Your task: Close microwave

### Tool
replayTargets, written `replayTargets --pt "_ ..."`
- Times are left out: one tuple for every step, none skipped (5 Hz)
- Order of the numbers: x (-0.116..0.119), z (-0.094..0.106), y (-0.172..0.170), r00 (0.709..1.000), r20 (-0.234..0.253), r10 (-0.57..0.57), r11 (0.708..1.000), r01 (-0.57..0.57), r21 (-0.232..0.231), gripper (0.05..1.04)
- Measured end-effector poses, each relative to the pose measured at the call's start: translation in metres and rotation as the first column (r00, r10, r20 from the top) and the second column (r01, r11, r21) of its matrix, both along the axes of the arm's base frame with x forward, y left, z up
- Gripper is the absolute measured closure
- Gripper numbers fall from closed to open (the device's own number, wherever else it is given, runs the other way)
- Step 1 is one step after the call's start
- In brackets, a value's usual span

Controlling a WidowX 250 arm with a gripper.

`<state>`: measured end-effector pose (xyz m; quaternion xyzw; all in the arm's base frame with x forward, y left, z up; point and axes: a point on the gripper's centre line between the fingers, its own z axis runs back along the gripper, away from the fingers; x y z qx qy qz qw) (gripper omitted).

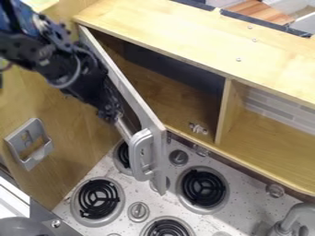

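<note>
Door (pixel 129 92) beside hand (pixel 125 131), perhaps touching

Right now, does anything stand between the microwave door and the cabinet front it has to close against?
Nothing visible stands between the door and the cabinet; the robot arm hangs on the door's outer side.

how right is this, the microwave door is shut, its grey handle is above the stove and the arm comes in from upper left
The microwave door is not shut; the camera view shows it open. Its grey handle is indeed above the stove, and the arm comes in from upper left.
</note>
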<state>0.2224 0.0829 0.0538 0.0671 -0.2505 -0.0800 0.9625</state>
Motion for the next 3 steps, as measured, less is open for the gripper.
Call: replayTargets --pt "0.009 -0.009 -0.007 1.000 -0.015 -0.009 1.000 0.009 -0.006 0.085" --pt "0.023 -0.015 -0.014 1.000 -0.016 0.007 1.000 -0.007 -0.016 0.085" --pt "0.036 -0.018 -0.021 1.000 -0.016 0.022 0.999 -0.022 -0.033 0.085"
